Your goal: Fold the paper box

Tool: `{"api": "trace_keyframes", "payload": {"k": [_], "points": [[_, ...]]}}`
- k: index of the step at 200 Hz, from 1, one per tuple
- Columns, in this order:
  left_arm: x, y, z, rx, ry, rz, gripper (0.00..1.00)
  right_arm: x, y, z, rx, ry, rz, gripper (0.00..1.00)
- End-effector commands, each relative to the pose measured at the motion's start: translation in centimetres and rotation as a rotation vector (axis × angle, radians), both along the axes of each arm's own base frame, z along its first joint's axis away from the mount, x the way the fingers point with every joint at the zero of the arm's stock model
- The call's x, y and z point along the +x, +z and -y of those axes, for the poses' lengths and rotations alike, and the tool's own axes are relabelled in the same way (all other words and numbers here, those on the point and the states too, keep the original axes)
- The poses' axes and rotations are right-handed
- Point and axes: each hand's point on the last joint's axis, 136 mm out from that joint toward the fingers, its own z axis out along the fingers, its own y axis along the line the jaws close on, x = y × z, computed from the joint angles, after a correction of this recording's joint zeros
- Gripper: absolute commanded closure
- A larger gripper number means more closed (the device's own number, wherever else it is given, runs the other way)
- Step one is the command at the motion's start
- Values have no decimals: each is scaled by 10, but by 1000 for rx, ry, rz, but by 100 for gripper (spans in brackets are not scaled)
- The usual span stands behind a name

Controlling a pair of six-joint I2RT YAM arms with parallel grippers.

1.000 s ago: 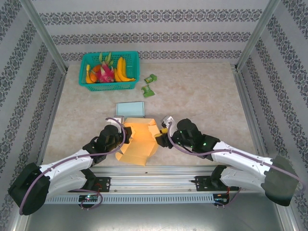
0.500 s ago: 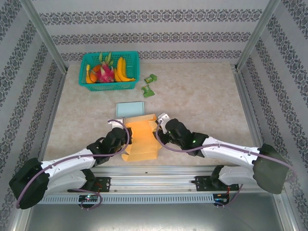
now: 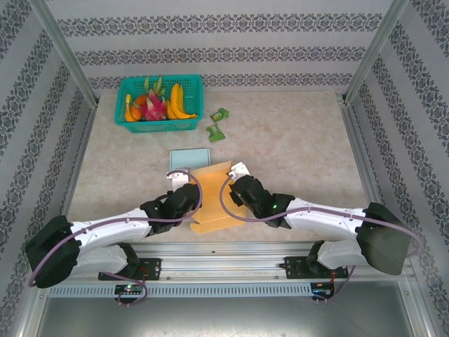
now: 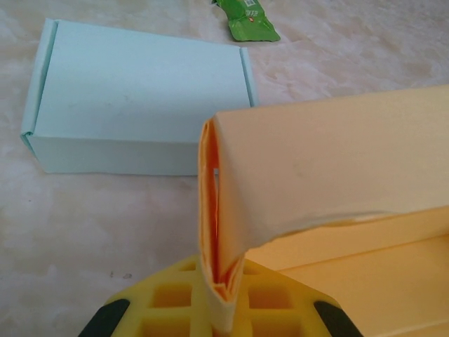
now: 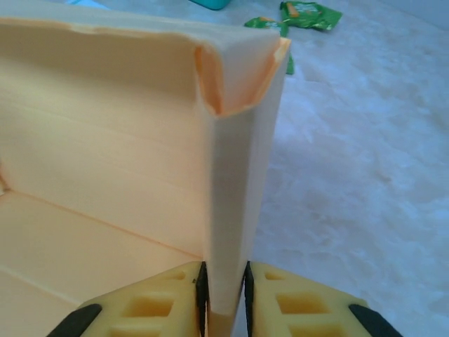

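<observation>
The orange paper box (image 3: 212,196) lies partly folded near the table's front edge, its back wall raised. My left gripper (image 3: 191,199) is shut on the box's folded left side wall (image 4: 223,232), which stands doubled between the yellow fingers (image 4: 168,302). On the other side, my right gripper (image 3: 235,191) is shut on the upright right side wall (image 5: 235,210); the yellow fingers (image 5: 202,281) press it from both sides. The box's floor (image 5: 63,246) stretches left of that wall.
A pale blue closed box (image 3: 190,159) sits just behind the orange one. Two green packets (image 3: 216,131) lie farther back. A teal basket (image 3: 160,104) of fruit stands at the back left. Metal frame rails border the table.
The right gripper has moved away from the front edge with the box's right side wall. The right gripper has closed onto the right wall. The box's walls now stand more upright.
</observation>
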Motion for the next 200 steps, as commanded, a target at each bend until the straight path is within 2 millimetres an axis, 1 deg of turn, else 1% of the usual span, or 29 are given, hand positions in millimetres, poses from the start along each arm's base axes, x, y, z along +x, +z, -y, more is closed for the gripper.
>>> {"api": "trace_keyframes", "payload": {"k": [1,47,65,84,97,110,136,153,169,178,184,193,200], "points": [[-1,5,-3,23,70,-12,100,11,5,10,-45,-83,66,83],[-3,9,-6,44,126,-7,100,18,1,31,-92,-180,102,85],[-4,9,-7,46,134,-8,100,21,0,39,-78,-211,98,89],[-7,12,-8,57,153,1,100,25,2,53,-81,-287,108,92],[-10,16,-12,74,180,10,100,28,5,63,-94,-342,130,92],[-12,18,-15,87,212,16,100,31,5,69,-93,-375,150,92],[-16,21,-21,115,270,27,100,36,-3,75,-99,-398,143,91],[-17,20,-22,126,285,26,100,39,-10,71,-90,-364,119,90],[-16,19,-22,130,285,23,100,36,-18,50,12,-244,63,88],[-16,18,-21,130,286,22,100,33,-18,40,79,-182,38,87],[-16,17,-22,132,287,20,100,28,-18,31,128,-127,22,84],[-16,16,-21,132,287,17,100,23,-16,24,159,-72,4,80],[-16,16,-21,130,287,17,100,17,-14,17,176,-21,-9,76]]}}
